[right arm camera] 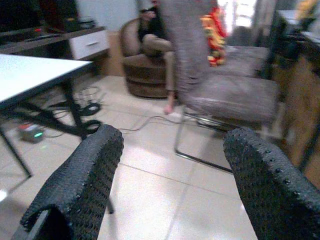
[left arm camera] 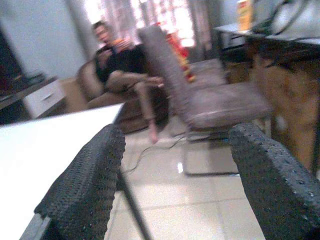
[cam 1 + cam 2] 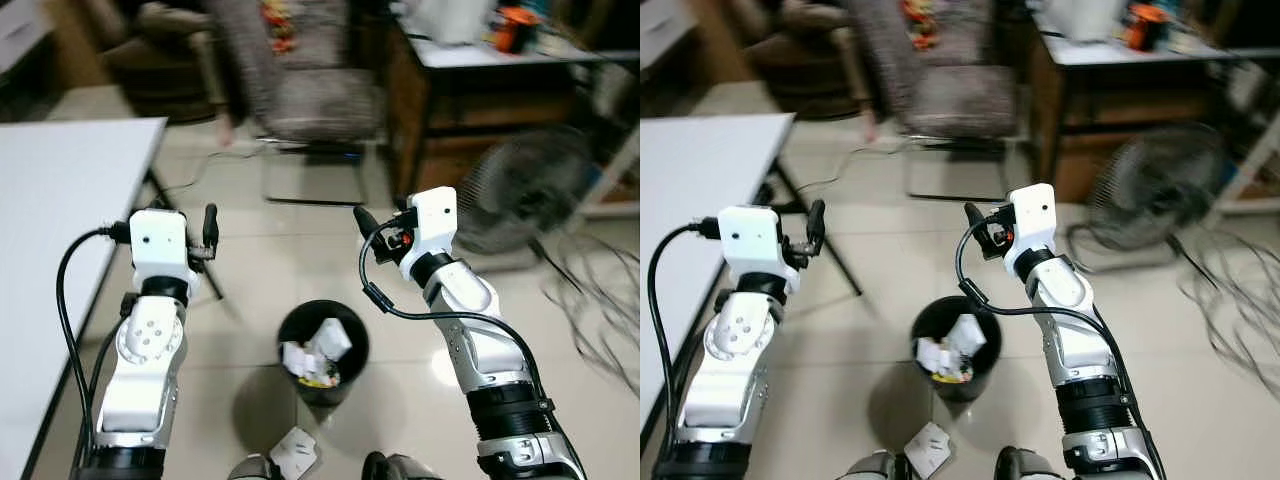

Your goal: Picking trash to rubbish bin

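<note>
While both arms hang raised over the tiled floor, I log the left gripper [image 2: 172, 175] and right gripper [image 1: 172, 175] spread wide, holding nothing. Black rubbish bin [image 3: 322, 352] sits between them, paper inside. One crumpled scrap [image 3: 294, 449] lies nearer, just beside the bin.

Counts: 1 bin [image 3: 322, 352], black, w/ several white scraps in it, no. can't be told. 1 loose scrap [image 3: 295, 450] on floor just beside bin. 2 arms were up, 1 per side; 2 grippers, left [image 2: 175, 185] & right [image 1: 172, 182], each w/ 2 black fingers set apart, nothing between. 1 white table [image 3: 60, 200]. 1 grey chair [image 3: 315, 95]. 1 fan [image 3: 525, 190]. 1 desk [image 3: 480, 90] at back. 1 person [image 2: 125, 65] sat in 1 armchair [image 2: 95, 90]. 1 tangle of cables [image 3: 600, 290], no. unclear.
</note>
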Tool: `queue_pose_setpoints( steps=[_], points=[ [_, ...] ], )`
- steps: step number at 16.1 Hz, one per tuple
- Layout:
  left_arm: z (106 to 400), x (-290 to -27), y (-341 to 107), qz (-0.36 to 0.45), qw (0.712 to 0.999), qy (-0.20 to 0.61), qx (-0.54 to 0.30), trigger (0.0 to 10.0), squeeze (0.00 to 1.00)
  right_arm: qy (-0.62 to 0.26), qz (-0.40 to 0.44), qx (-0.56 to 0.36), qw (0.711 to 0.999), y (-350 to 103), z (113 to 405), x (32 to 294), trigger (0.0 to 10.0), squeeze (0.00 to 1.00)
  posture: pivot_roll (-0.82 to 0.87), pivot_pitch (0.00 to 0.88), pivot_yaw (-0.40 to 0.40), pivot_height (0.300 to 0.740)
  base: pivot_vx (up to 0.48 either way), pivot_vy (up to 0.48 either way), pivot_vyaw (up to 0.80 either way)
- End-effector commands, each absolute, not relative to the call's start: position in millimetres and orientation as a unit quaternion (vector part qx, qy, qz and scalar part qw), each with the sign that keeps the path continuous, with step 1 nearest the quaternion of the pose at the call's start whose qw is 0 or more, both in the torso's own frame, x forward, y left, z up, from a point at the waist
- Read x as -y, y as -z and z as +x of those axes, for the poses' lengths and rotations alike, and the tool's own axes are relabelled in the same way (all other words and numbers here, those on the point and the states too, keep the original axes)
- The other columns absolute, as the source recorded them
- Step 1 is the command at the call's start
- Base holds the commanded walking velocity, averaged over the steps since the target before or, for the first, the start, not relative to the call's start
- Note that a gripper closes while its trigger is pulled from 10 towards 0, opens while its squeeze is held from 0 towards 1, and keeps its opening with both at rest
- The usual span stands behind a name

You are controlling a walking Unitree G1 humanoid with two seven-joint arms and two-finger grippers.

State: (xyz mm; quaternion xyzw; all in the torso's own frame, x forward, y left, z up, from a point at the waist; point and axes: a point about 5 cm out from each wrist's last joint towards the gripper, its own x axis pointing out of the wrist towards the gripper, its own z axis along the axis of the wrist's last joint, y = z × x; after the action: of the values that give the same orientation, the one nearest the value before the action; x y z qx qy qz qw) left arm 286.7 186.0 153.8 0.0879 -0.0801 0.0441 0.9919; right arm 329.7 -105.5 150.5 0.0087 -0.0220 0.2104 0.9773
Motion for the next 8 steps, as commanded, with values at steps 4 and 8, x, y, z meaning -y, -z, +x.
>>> queue_pose_setpoints(
  steps=[4,8],
  points=[
    [287.2,-180.4,-159.3,0.084,0.992,-0.052,0.082,10.0,0.0,-0.209,0.004,0.018,0.978,-156.4,327.9,108.3,10.0,0.0,-0.09,0.085,0.054,0.74,0.0,0.0,0.8],
    [288.2,-184.5,-160.5,0.079,0.992,-0.06,0.076,10.0,0.0,-0.213,0.0,0.009,0.977,-155.1,325.3,107.9,10.0,0.0,-0.09,0.091,0.049,0.74,0.0,0.0,0.8]
  ],
)
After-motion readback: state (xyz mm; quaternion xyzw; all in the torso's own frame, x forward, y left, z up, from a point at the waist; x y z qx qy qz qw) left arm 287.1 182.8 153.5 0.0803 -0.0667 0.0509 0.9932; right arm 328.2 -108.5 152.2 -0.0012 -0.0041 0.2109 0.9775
